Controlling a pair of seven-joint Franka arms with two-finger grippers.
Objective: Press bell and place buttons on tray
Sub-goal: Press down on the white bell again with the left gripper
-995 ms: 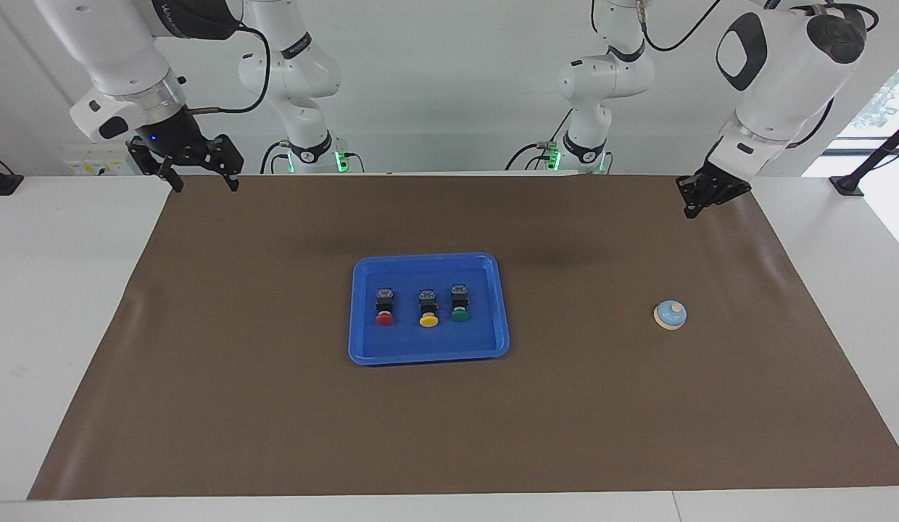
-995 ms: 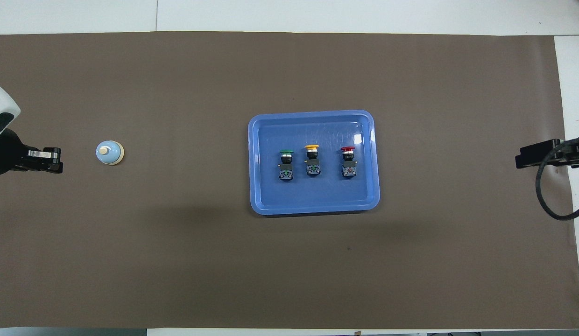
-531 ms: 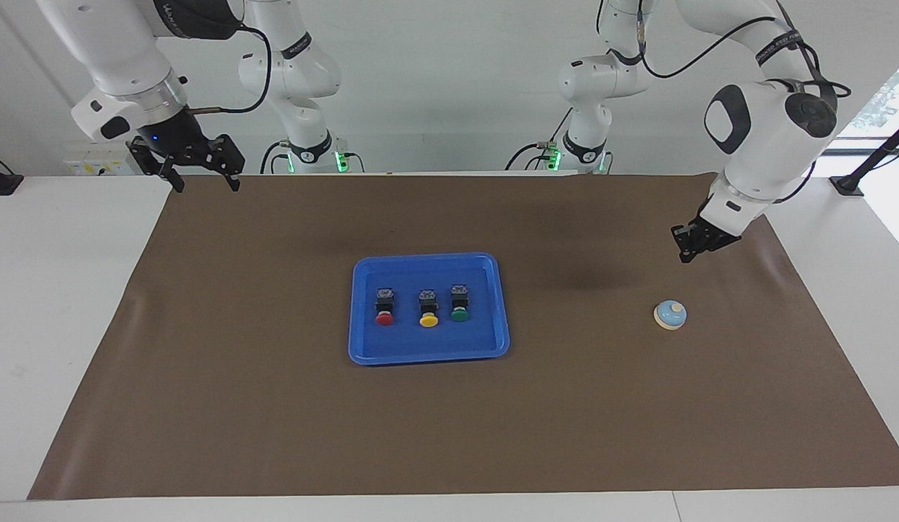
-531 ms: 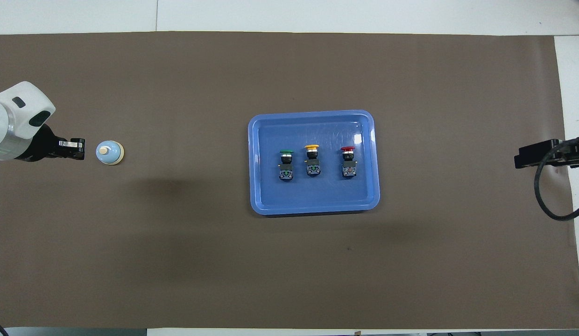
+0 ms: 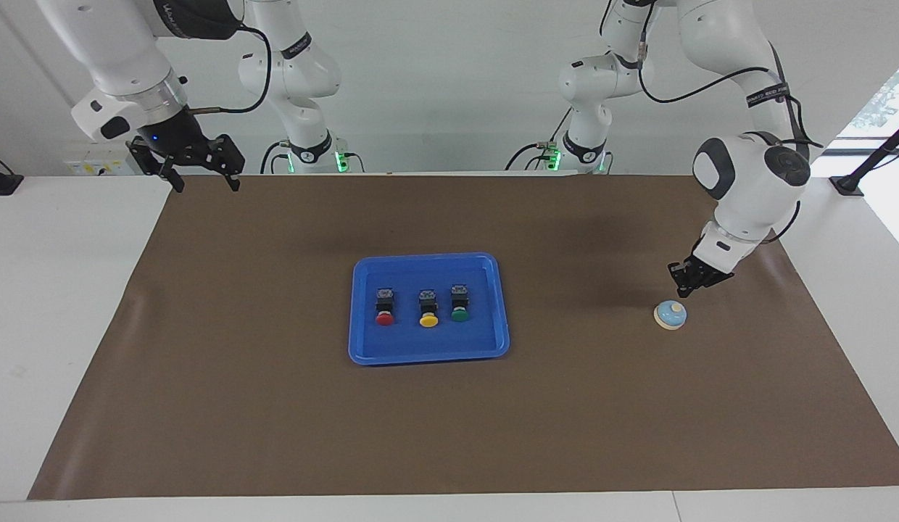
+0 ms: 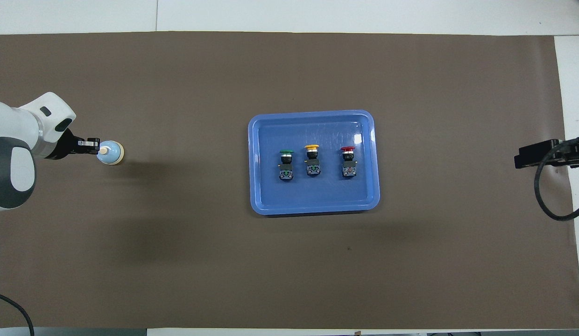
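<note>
The light-blue bell (image 5: 670, 315) sits on the brown mat toward the left arm's end of the table; it also shows in the overhead view (image 6: 111, 153). My left gripper (image 5: 683, 291) is shut and points down just above the bell's knob, with a small gap. In the overhead view its tip (image 6: 94, 147) meets the knob. The blue tray (image 5: 428, 355) lies mid-table and holds the red button (image 5: 384, 310), yellow button (image 5: 428, 312) and green button (image 5: 460, 307) in a row. My right gripper (image 5: 206, 187) waits open, high over the mat's edge.
The brown mat (image 5: 275, 406) covers most of the white table. In the overhead view the tray (image 6: 313, 114) is at the centre and the right gripper (image 6: 520, 161) is at the mat's edge with a black cable (image 6: 546, 205) looping below it.
My left gripper has come down and moved over the mat until it hangs just above the bell. The right arm, the tray and the buttons have not moved.
</note>
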